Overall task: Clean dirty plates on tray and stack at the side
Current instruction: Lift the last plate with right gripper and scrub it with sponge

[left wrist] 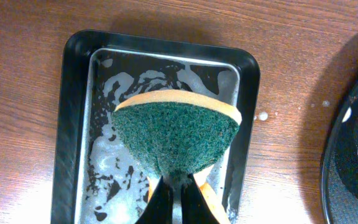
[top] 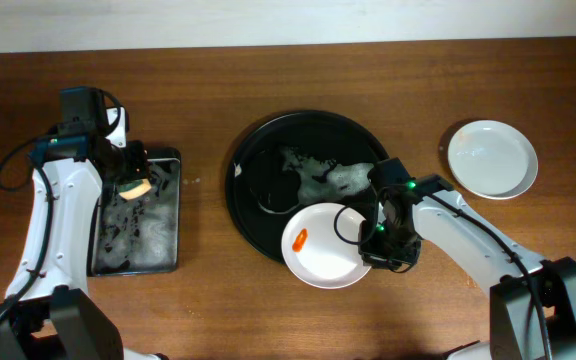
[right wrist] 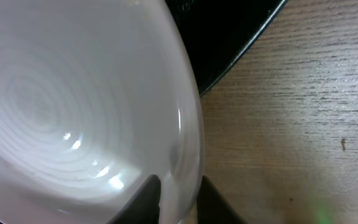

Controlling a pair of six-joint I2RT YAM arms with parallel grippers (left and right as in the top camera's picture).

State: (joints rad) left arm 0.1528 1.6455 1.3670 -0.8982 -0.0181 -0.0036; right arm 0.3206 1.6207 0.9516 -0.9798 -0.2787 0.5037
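**Holding a smeared plate ready for wiping**

Right fingers (right wrist: 143, 202) are closed on the rim of a round white shallow plate (top: 323, 245). The plate is at the near edge of the large round black tray (top: 258, 150), partly overhanging the brown wooden worktop (top: 268, 320). A small orange-red smear (top: 301, 237) marks its left side. Left fingers (left wrist: 166, 205) pinch a folded green-and-orange scouring sponge (left wrist: 176, 134) above the smaller rectangular black tray (left wrist: 73, 124), which holds suds. A second white plate (top: 492, 159), apparently clean, lies on the worktop to the right, well apart.

To wipe well, the grip is best placed on the rim away from the smear. The plate should be steady over the round tray so drips fall there, and the sponge's green face should meet the smear. No brand, label or writing is legible.
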